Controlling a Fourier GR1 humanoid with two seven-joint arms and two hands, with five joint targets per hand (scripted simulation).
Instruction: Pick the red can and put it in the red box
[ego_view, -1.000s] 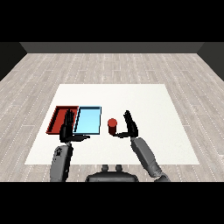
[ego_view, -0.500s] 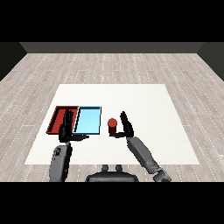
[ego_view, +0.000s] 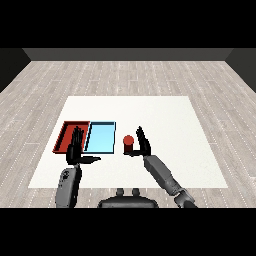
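1. Centrally on the white table (ego_view: 165, 120), the red can (ego_view: 128, 143) stands upright, just to the right of the light blue tray (ego_view: 101, 137) and outside both trays.
2. The right hand (ego_view: 142, 144) is immediately beside the can, on its right side, with its fingers pointing up and away from the robot and its thumb reaching toward the can's lower part. The fingers look straight rather than wrapped round the can; whether the thumb or palm actually touches it cannot be told.
3. The right forearm (ego_view: 162, 175) runs down from that hand toward the view's lower right.
4. The left hand (ego_view: 76, 149) is well apart from the can, on the far side of the light blue tray. Its fingers are spread and straight, overlapping the near edge of the red tray (ego_view: 67, 131), its thumb sticks out to the right, and it holds nothing.
5. The red tray and the light blue tray lie side by side, the red one on the left.
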